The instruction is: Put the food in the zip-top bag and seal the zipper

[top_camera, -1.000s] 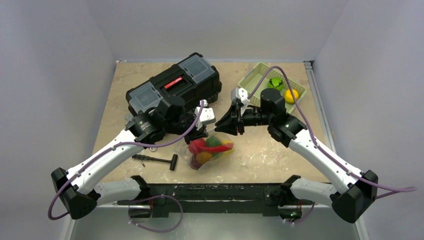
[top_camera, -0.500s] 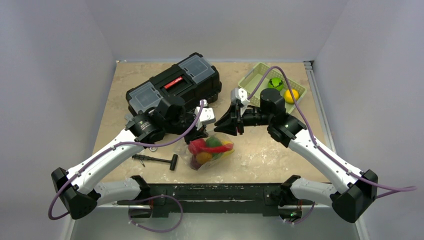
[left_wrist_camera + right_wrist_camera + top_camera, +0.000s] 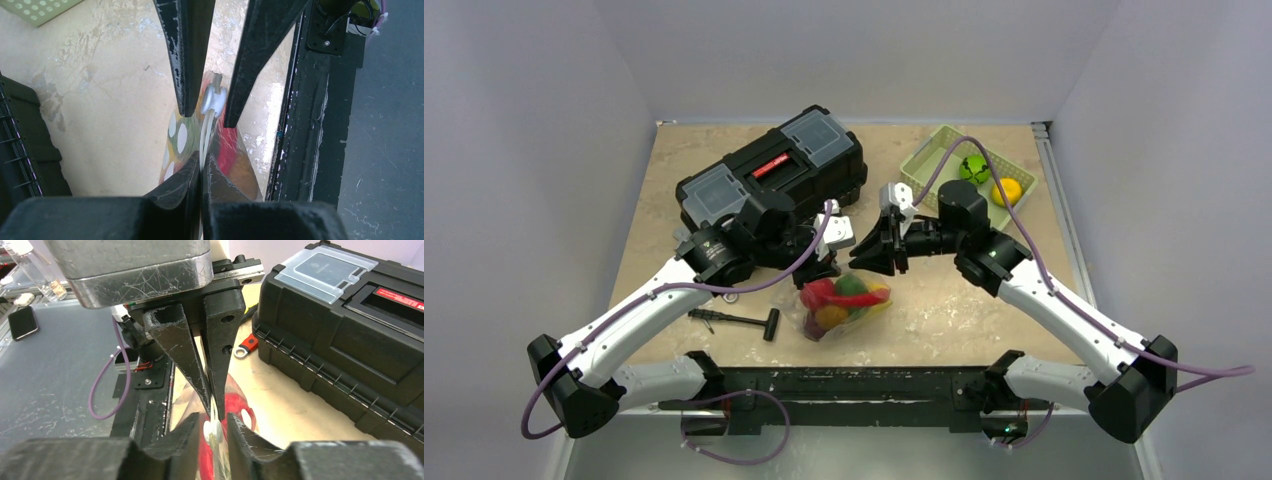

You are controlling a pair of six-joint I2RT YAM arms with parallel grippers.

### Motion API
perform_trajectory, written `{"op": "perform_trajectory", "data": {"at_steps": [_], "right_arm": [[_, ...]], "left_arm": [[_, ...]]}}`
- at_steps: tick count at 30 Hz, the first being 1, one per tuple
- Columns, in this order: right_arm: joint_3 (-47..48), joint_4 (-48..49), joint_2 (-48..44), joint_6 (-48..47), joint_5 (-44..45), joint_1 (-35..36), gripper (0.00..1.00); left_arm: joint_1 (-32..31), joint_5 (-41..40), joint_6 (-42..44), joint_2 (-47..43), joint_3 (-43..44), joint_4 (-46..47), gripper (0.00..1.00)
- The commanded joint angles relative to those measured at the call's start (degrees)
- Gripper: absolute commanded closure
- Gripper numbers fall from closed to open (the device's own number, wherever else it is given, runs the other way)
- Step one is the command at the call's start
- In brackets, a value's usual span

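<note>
The clear polka-dot zip-top bag lies on the table, near the middle of its front half. It holds red, green, yellow and orange toy food. My left gripper is shut on the bag's whitish zipper strip, which runs up between its fingertips. A white slider sits on the strip just beyond. My right gripper faces the left one. Its jaws stand either side of the slider with a thin gap on each side.
A black toolbox stands at the back left, close behind the left wrist. A pale green basket at the back right holds a green fruit and an orange one. A black-handled tool lies left of the bag.
My right gripper has moved a little left and nearer, closing in on the left gripper at the bag's mouth. The left arm and the bag have stayed put.
</note>
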Motion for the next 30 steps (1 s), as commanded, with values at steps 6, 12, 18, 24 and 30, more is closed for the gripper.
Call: {"op": "perform_trajectory", "data": {"at_steps": [6, 12, 18, 24, 30], "right_arm": [[1.1, -1.2, 0.5, -2.5, -0.2, 0.8, 0.95], [1.0, -1.0, 2.0, -2.5, -0.3, 1.9, 0.97], [1.4, 1.1, 3.9, -0.8, -3.2, 2.4, 0.97], [1.1, 1.7, 3.8, 0.0, -5.7, 2.6, 0.95], [-0.9, 7.8, 5.3, 4.0, -8.3, 3.5, 0.94]], "left_arm": [[0.6, 2.6, 0.1, -0.3, 2.9, 1.7, 1.00], [1.2, 4.4, 0.0, -0.9, 2.9, 1.7, 1.00], [1.2, 4.8, 0.2, -1.0, 2.7, 1.4, 1.00], [1.4, 5.3, 0.3, -1.0, 2.7, 1.7, 1.00], [1.7, 5.6, 0.2, -1.0, 2.7, 1.8, 1.00]]}}
